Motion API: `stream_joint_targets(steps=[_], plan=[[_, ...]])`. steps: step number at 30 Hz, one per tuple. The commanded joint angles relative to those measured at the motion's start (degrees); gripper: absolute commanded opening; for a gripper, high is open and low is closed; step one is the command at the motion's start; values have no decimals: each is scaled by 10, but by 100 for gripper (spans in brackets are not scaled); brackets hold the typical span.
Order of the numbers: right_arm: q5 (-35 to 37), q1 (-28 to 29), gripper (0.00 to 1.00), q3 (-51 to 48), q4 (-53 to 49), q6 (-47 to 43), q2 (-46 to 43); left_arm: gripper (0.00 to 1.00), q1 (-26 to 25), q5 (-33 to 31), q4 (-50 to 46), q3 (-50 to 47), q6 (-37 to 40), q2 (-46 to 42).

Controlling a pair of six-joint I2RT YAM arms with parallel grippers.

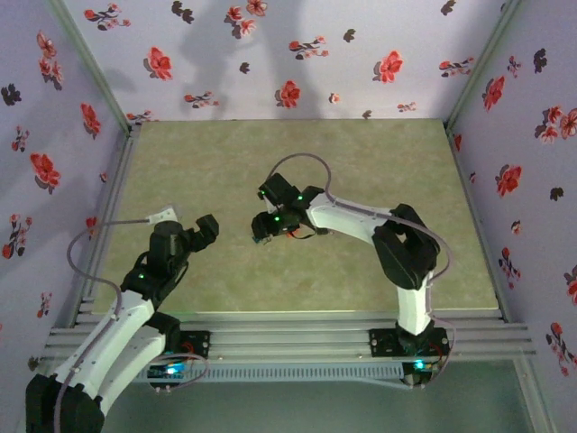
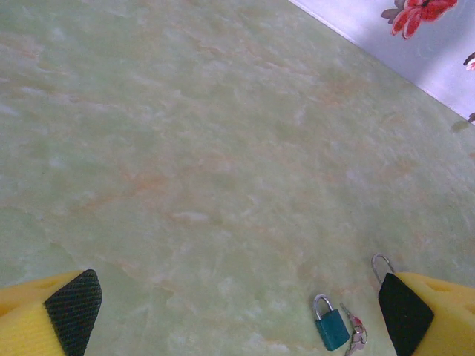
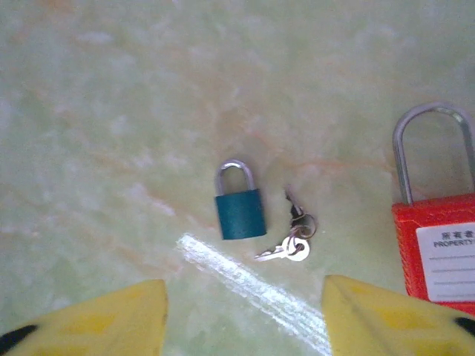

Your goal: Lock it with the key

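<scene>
A red padlock [image 3: 438, 256] with a white label lies on the green marbled table [image 3: 111, 111], at the right edge of the right wrist view. Both legs of its steel shackle [image 3: 433, 111] reach the body. Its right side runs out of the frame, and the key is out of view. My right gripper [image 3: 245, 319] hangs open above the table, nothing between its yellow fingers [image 3: 371, 315]. My left gripper [image 2: 237, 311] is wide open and empty. The tip of the red padlock's shackle [image 2: 381, 263] peeps out past the left gripper's right finger [image 2: 415, 311].
A small teal padlock [image 3: 240, 210] lies shut left of the red one, also seen as the teal padlock [image 2: 331, 325]. Beside it lies a ring with two small metal keys [image 3: 293, 241]. Flowered walls [image 1: 270, 54] enclose the table on three sides.
</scene>
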Motion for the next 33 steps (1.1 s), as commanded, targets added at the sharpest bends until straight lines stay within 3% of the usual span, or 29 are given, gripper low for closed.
stream_joint_targets(steps=[1,6,8,15,20,27,33], plan=[[29,6,67,1,-14,-24,-51,100,4,-19,7,-9,10,-5],[67,12,86,-61,29,-52,-134,100,4,-23,10,-11,11,-5],[84,12,99,-104,63,-66,-186,100,4,-28,12,-14,11,-4],[160,12,99,-241,144,-104,-346,100,4,-41,21,-12,2,17],[244,12,99,-321,179,-130,-440,100,4,-77,21,-9,-54,33],[367,11,99,-444,269,-181,-535,100,2,-143,19,1,-68,35],[475,-7,99,-542,402,-216,-596,100,0,-140,82,-10,-82,13]])
